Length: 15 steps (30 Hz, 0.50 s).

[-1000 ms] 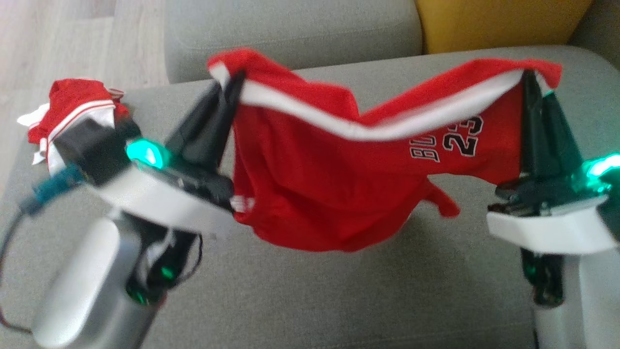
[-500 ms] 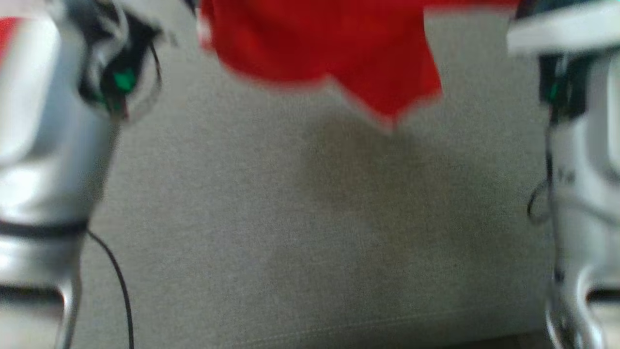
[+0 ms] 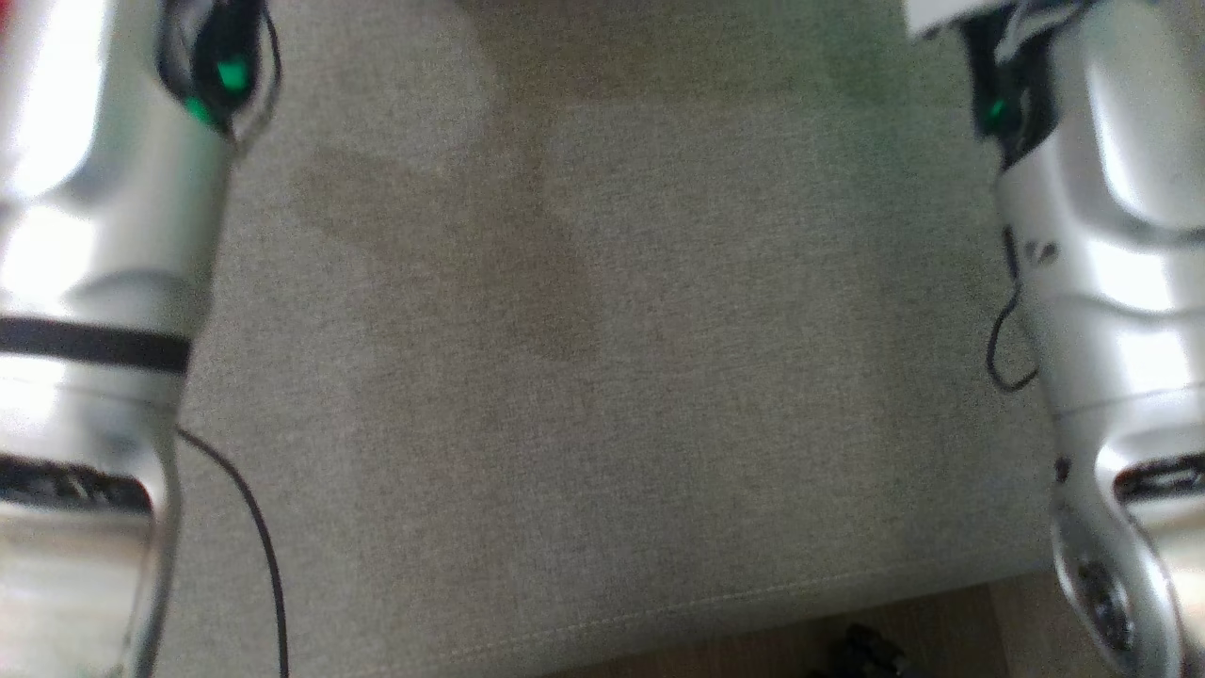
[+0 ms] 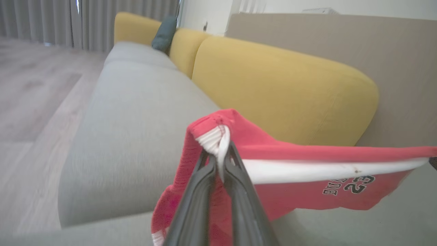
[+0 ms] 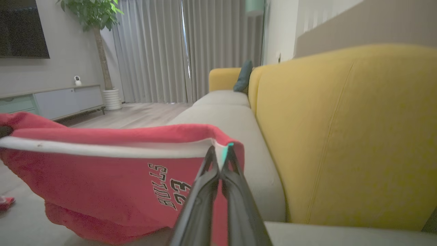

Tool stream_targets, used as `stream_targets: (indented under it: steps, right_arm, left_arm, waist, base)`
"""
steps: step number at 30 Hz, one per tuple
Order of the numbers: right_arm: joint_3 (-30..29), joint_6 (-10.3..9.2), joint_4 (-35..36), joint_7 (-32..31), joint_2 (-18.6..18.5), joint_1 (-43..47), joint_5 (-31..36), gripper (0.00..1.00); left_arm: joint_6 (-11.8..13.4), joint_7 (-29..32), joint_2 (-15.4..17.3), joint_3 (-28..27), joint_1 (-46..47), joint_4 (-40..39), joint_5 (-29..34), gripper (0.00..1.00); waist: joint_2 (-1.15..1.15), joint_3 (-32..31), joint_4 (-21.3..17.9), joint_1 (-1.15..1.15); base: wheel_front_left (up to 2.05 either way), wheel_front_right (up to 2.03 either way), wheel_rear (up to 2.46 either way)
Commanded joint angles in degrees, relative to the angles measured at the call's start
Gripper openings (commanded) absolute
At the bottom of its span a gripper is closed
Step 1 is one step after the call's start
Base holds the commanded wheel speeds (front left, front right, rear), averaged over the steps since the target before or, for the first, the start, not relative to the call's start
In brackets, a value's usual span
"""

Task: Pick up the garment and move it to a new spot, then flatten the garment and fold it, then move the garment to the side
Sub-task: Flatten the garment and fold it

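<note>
Grey seat (image 3: pixel 602 377) fabric spread below the head camera, faint shadows crossing it, with a strip of wood floor (image 3: pixel 960 636) past its front seam. The silver left forearm (image 3: pixel 85 235) and right forearm (image 3: pixel 1120 217) rose along the two sides of that view, each with a green light near the top. A thin black cable (image 3: pixel 254 527) hung beside the left one.

Seen from the left wrist, the left gripper (image 4: pixel 220 160) was clamped on the garment (image 4: pixel 307 194), a red jersey with a white band. Its fingers pinched a ribbed red-and-white corner. From there the band ran taut toward the right edge of that view, with black lettering and a number under it. The cloth hung before the yellow backrest (image 4: pixel 273 85).

The right gripper (image 5: pixel 221 153) was pinched tight on the opposite corner, at the end of the white band. The garment sagged away to that view's left; whether its lowest fold touched the seat could not be told. Behind it stood grey curtains (image 5: pixel 153 51), a potted plant (image 5: pixel 99 20) and a low cabinet (image 5: pixel 61 100).
</note>
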<state>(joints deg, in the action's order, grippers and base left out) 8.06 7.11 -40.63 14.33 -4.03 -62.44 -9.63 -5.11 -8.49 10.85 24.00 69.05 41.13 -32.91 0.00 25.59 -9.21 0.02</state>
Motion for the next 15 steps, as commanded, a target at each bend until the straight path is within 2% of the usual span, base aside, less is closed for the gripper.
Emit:
stream_targets:
  steps: [1,8,13,15]
  right_arm:
    - [0.9,0.37,1.3,0.6,1.1,0.8,-0.9,0.0]
    - [0.1,0.37,7.3,0.6,1.1,9.6,-2.7,0.0]
    - [-2.0,0.37,13.9,0.7,1.1,18.0,-0.5,0.0]
    - [-4.0,0.37,18.8,0.7,1.1,24.5,0.5,0.0]
  left_arm:
    - [-0.3,-1.1,1.9,-1.1,0.3,-0.8,-0.6,0.0]
    - [-2.0,-5.2,0.1,0.0,-7.1,0.1,-3.7,0.0]
    - [-2.2,-6.3,0.0,1.9,-15.0,-6.1,-2.8,0.0]
    - [-2.2,-6.5,-0.2,2.0,-21.0,-11.7,-1.2,0.0]
  waist:
    - [0.0,1.4,0.1,-0.02]
    - [0.0,0.9,1.3,-0.02]
    - [0.0,-2.3,2.7,-0.02]
    - [0.0,-4.8,3.7,-0.02]
  base:
    - [0.0,0.0,0.0]
    - [0.0,0.0,0.0]
    - [0.0,0.0,0.0]
    - [0.0,0.0,0.0]
